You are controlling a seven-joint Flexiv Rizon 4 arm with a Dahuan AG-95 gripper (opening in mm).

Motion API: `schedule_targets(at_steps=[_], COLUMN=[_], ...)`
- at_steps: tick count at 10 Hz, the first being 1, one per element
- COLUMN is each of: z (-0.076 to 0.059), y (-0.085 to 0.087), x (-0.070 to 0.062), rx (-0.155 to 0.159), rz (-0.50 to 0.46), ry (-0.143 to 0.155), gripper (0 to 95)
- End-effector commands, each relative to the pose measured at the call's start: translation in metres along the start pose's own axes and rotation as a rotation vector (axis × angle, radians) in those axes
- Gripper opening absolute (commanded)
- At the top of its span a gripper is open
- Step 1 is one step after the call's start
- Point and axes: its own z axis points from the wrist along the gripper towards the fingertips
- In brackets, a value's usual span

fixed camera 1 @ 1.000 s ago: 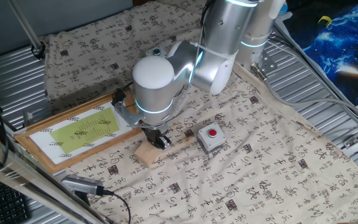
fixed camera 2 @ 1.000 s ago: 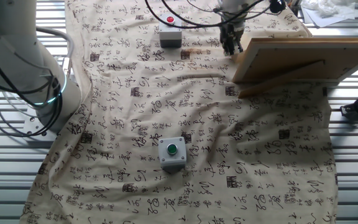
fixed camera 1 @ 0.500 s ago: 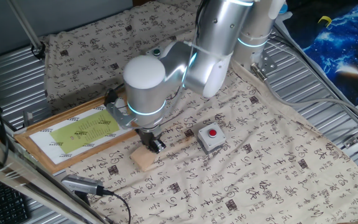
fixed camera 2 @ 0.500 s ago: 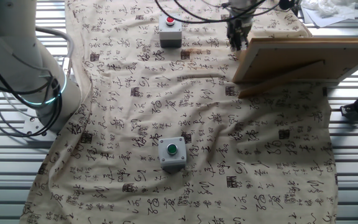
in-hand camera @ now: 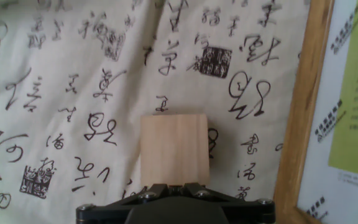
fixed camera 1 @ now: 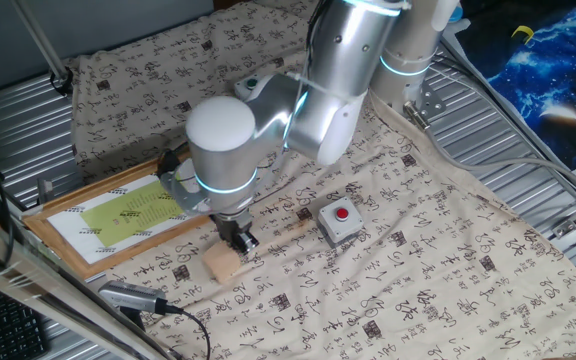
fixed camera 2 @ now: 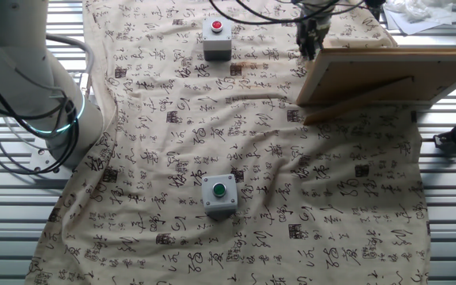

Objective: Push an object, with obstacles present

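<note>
our hand fingers closed together, tips against the wood block | picture frame just beside | red button box apart

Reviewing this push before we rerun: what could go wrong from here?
1. The wooden block runs close alongside the picture frame; a slight drift could jam it against the wood.
2. The cloth is wrinkled, so the block may snag or twist off the gripper.
</note>
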Motion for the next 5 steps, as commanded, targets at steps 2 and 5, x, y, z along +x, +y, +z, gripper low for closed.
schedule_targets(at_steps=[2, 5], z=[0.003, 0.009], y=[0.002, 0.006], x=[-0.018, -0.037], rx=[0.001, 0.003], rz=[0.011, 0.021], ry=[0.001, 0.002], gripper=[0.0, 0.0])
